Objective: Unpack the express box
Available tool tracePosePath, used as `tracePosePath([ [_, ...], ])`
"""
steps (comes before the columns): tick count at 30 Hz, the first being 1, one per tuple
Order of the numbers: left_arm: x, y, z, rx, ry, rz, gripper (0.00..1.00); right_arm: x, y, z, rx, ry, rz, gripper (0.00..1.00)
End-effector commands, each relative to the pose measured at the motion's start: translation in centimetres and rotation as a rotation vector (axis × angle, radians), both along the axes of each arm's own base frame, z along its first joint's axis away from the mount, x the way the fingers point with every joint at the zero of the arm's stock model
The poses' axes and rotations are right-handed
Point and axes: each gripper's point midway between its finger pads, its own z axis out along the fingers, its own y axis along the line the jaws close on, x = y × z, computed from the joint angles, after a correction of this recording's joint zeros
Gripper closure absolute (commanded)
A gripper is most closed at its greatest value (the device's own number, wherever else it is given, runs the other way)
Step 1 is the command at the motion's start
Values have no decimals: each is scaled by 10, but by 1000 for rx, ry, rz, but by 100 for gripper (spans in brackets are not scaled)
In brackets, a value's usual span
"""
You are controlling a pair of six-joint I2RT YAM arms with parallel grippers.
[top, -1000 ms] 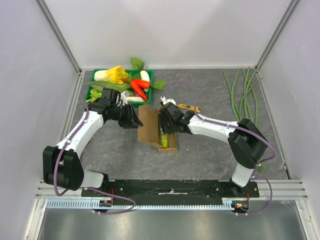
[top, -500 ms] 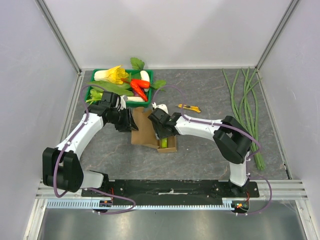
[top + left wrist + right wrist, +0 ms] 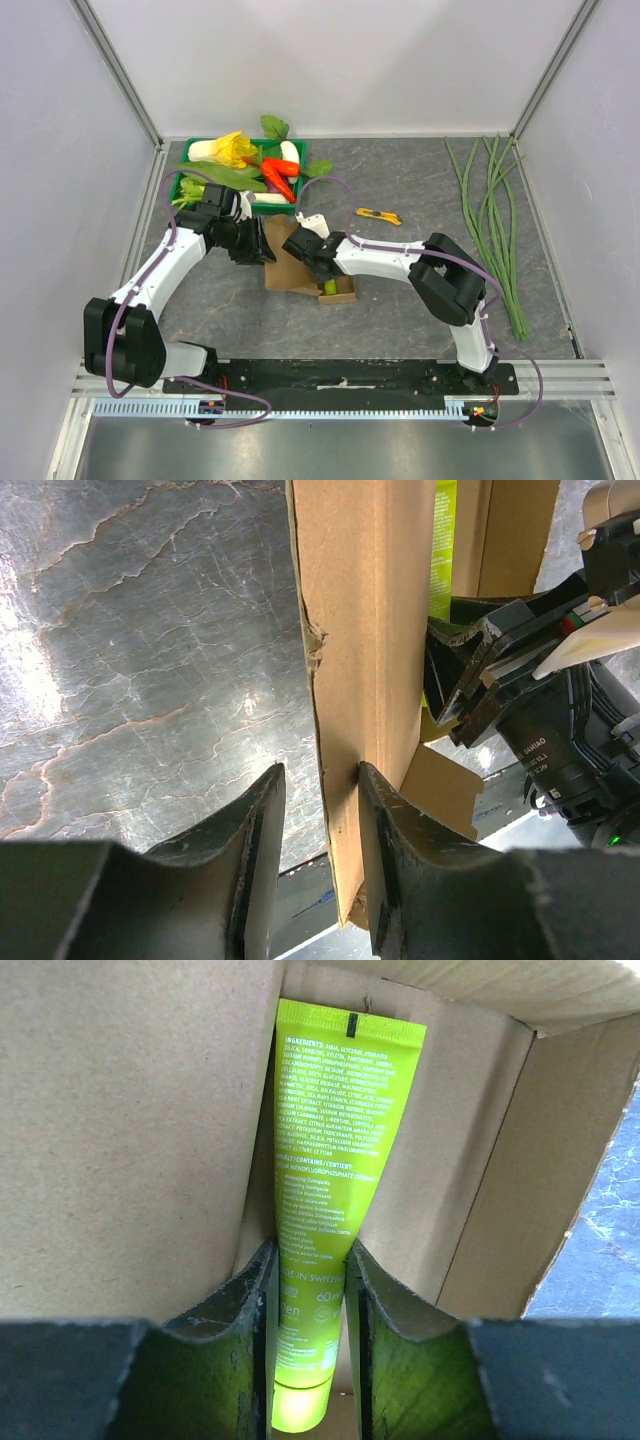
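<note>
The express box point(image 3: 285, 268) lies open mid-table, just in front of the green vegetable tray point(image 3: 288, 208). Inside it, the right gripper point(image 3: 310, 1255) is clenched on a lime-green tube point(image 3: 325, 1160). The left gripper point(image 3: 320, 775) straddles a cardboard wall, with a gap at one finger.

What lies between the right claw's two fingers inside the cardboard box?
A lime-green printed tube, lying in the express box between the right gripper's fingers; the right wrist view shows it.
</note>
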Motion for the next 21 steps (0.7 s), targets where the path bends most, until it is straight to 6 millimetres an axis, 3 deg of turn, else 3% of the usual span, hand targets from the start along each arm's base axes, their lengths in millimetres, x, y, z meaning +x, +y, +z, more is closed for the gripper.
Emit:
tracePosePath([
  [1,2,0,11,-5,-61,-34,58,8,-5,7,-19,-53,-46,67],
  [13,4,2,17,2,-83,-18,58,17,10,105,233,-206,-50,65],
  [21,7,-2,23,-22,-90,-17,55,21,2,146,311,-292,-84,63],
])
